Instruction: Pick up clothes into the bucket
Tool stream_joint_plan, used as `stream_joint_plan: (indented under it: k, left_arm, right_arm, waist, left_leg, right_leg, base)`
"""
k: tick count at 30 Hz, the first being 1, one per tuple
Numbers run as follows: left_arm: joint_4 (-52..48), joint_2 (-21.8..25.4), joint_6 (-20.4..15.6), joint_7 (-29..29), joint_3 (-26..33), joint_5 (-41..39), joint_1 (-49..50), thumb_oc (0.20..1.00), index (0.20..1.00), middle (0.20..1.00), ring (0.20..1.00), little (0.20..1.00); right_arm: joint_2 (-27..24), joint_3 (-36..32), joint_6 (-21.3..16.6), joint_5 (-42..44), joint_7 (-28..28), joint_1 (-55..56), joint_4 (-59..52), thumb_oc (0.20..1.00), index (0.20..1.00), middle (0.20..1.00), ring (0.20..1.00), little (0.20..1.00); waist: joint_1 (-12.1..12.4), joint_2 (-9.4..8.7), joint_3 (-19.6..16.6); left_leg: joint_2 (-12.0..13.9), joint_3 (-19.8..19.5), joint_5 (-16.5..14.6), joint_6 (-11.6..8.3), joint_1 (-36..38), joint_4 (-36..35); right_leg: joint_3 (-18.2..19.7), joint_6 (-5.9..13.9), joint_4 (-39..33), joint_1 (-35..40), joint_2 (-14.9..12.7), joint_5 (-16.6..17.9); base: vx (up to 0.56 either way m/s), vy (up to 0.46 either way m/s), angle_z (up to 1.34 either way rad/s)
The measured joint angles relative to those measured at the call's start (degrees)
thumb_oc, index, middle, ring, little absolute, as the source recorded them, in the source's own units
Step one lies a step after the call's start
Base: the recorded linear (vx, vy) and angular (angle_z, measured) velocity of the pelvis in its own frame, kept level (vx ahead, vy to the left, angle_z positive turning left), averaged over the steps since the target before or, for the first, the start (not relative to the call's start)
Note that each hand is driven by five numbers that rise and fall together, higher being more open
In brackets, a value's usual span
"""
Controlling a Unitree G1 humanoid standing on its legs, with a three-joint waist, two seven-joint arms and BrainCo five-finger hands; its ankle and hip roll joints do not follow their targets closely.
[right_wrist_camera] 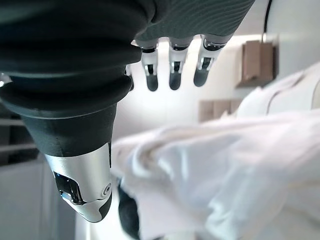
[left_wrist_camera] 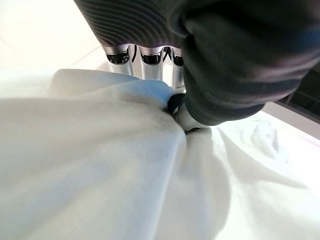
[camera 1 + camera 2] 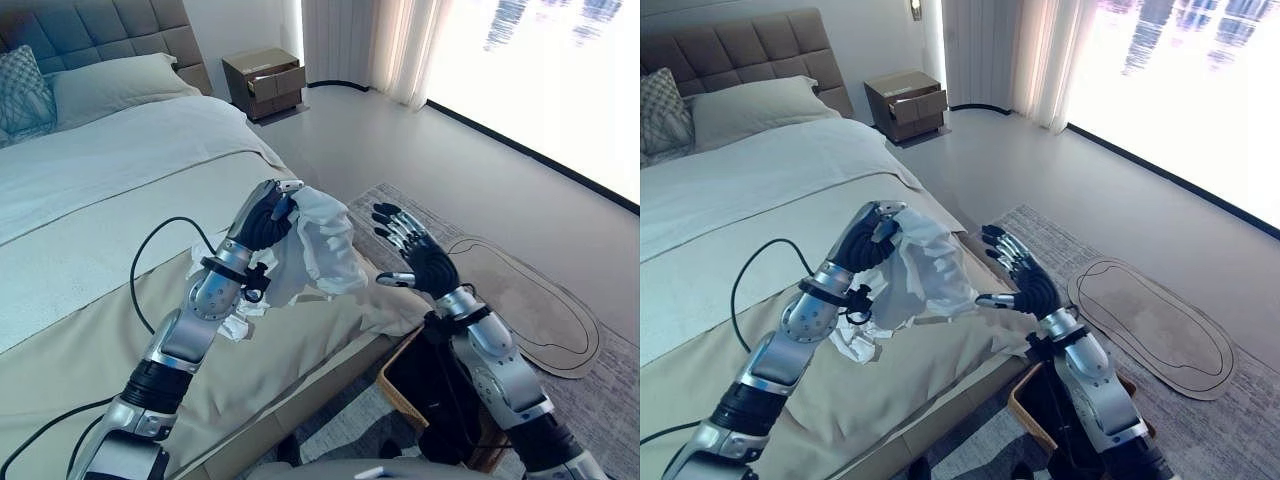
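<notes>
The bucket is seen nearest, on the floor beside the bed. Just above it, the right hand is held up with fingers spread, empty. The white cloth is clamped in the left hand, lifted off the bed. It should be carried over the bucket before it is let go.

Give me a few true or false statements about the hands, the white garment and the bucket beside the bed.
1. The left hand is shut on the white garment. True.
2. The right hand grips the garment too. False: its fingers are spread and hold nothing.
3. The garment is already in the bucket. False: it hangs over the bed edge.
4. The bucket stands on the floor below the right arm. True.
</notes>
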Motion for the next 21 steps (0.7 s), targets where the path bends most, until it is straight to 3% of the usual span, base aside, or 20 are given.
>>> stream_joint_plan:
  k: [7,14,21]
  left_arm:
    - [-0.04,0.12,0.5,0.36,-0.07,1.1,-0.05,0.2,0.2,0.2,0.2,0.2]
    - [-1.84,0.25,1.69,0.32,0.09,0.87,-0.04,0.2,0.2,0.2,0.2,0.2]
    - [-8.87,0.0,2.11,0.32,0.08,-3.5,-0.22,0.2,0.2,0.2,0.2,0.2]
  right_arm:
    - [-0.34,6.07,1.76,-2.75,1.21,-6.27,-1.75,1.0,1.0,1.0,1.0,1.0]
    - [0.21,6.2,2.81,-14.4,0.0,-6.22,3.94,1.0,1.0,1.0,1.0,1.0]
    - [2.67,6.51,3.97,-18.82,-3.39,-6.19,8.74,1.0,1.0,1.0,1.0,1.0]
  waist:
    - [-0.06,0.0,-0.1]
    - [0.07,-0.04,-0.12]
    - [0.03,0.02,-0.09]
  left_leg:
    - [0.04,0.01,0.04,0.03,-0.61,0.01]
    - [-0.07,-0.11,0.08,0.08,-0.64,0.02]
    - [-0.04,-0.11,0.08,0.08,-0.65,0.02]
  right_leg:
    - [0.07,-0.15,0.04,-0.59,0.01,0.12]
    - [-0.07,-0.15,-0.07,-0.51,-0.04,0.12]
    - [-0.15,-0.15,-0.25,-0.45,0.01,0.11]
  base:
    - [-0.02,0.001,0.0]
    - [0.0,0.0,0.0]
    - [0.0,0.0,0.0]
